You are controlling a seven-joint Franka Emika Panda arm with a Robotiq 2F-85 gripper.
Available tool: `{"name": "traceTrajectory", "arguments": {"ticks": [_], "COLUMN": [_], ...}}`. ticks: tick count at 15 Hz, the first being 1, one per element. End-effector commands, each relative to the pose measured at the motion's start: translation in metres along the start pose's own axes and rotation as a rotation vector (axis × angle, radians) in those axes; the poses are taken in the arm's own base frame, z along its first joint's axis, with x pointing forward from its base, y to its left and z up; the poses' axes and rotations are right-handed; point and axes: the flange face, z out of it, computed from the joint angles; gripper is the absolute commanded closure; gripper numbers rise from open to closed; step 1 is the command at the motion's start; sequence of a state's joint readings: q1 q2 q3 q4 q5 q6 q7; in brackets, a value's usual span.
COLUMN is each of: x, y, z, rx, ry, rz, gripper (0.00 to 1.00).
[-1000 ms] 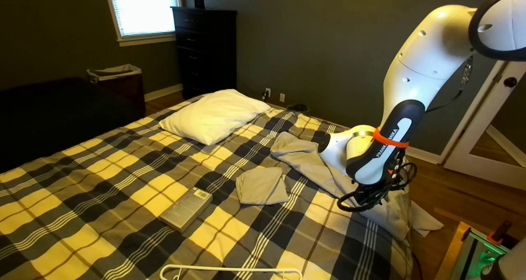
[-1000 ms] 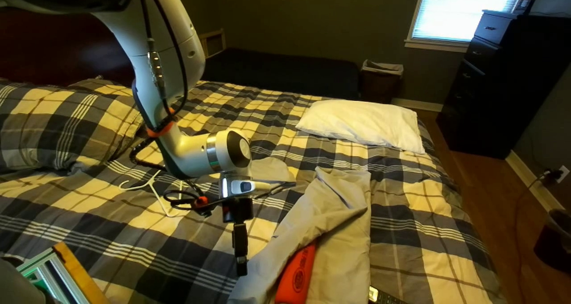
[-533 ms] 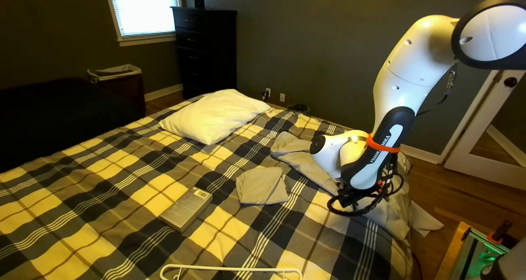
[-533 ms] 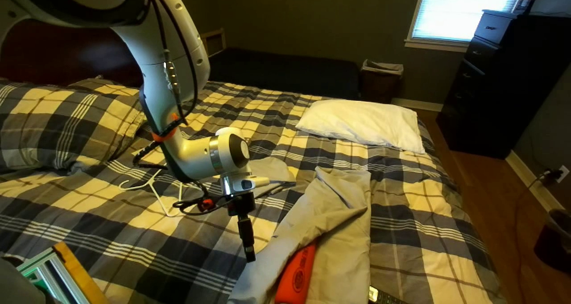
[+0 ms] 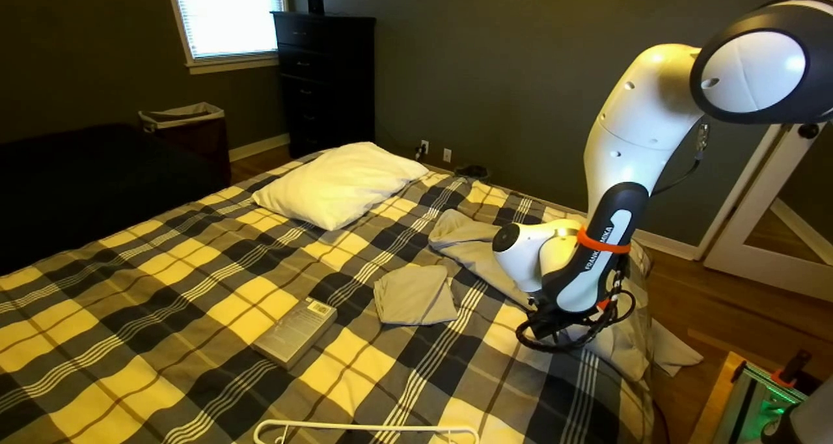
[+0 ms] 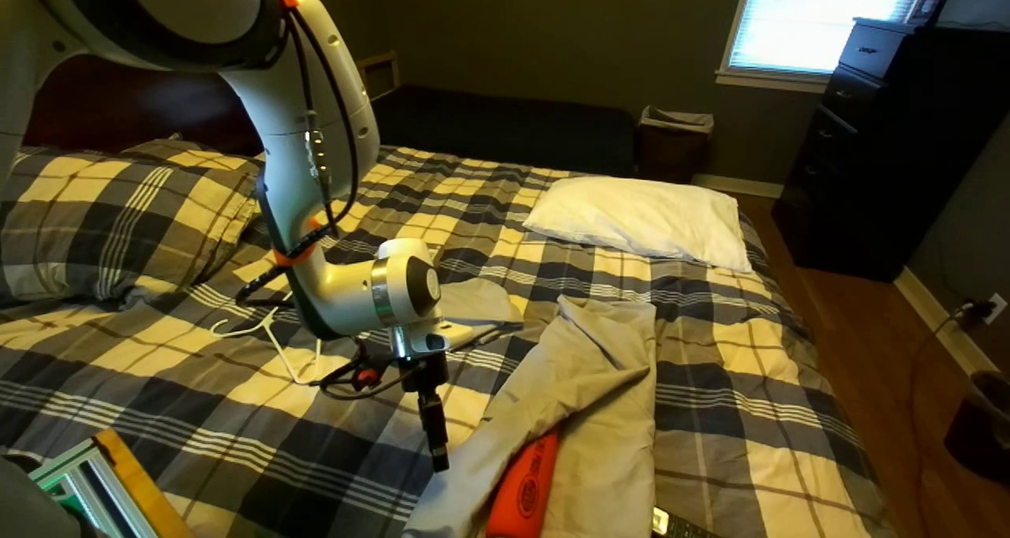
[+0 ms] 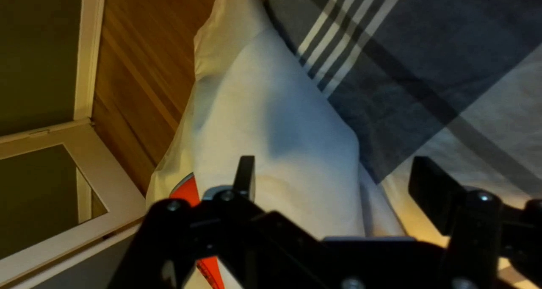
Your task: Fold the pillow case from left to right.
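Note:
The pillow case is a limp pale grey-beige cloth near the bed's edge, in both exterior views [image 5: 470,245] [image 6: 607,325] and the wrist view [image 7: 288,111]. A flap of it lies folded over an orange-red object [image 6: 524,491]. Part of it hangs past the bed's edge. My gripper [image 6: 439,465] points down beside the cloth's hanger-side edge. In the wrist view the gripper [image 7: 333,166] is open, with nothing held between its fingers. One finger is over the cloth and the other over the bedspread, with the cloth's edge between them. Contact cannot be told. The arm hides the fingers in an exterior view.
A small folded grey cloth [image 5: 416,295], a grey box [image 5: 296,332] and a white hanger [image 5: 364,426] lie on the plaid bedspread [image 5: 195,314]. A white stuffed pillow [image 6: 639,218] lies farther off. A black remote [image 6: 680,525] lies by the cloth.
The arm has lowered and swung a little. The gripper has come closer to the pillow case's edge, then dipped slightly in the last half second. The cloth has not visibly moved.

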State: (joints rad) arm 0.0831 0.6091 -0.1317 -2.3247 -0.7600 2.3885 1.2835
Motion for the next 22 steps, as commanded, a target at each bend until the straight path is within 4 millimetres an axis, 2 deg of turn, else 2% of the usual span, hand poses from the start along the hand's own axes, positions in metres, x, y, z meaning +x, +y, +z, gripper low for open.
{"name": "traceTrajectory", "arguments": {"ticks": [1,7,9,11,15,18,19,20,21,22], "x": [0.004,0.007,0.006,0.003,-0.004,0.001,0.004,0.004,0.014,0.017], "y": [-0.001,0.003,0.003,0.005,0.016,0.054,0.085,0.097,0.054,0.067], "z": [0.008,0.01,0.009,0.005,-0.002,-0.012,-0.02,-0.023,-0.011,-0.016], "rx": [0.03,0.021,0.019,0.013,-0.052,-0.048,0.041,0.077,-0.012,0.006], "ry": [-0.007,-0.019,-0.026,-0.039,-0.046,-0.038,-0.042,-0.048,-0.037,-0.038], "rz": [0.022,0.043,0.045,0.042,0.043,0.074,0.169,0.179,0.125,0.138], "gripper": [0.21,0.73,0.88,0.99,1.0,1.0,1.0,1.0,1.0,0.99]}}
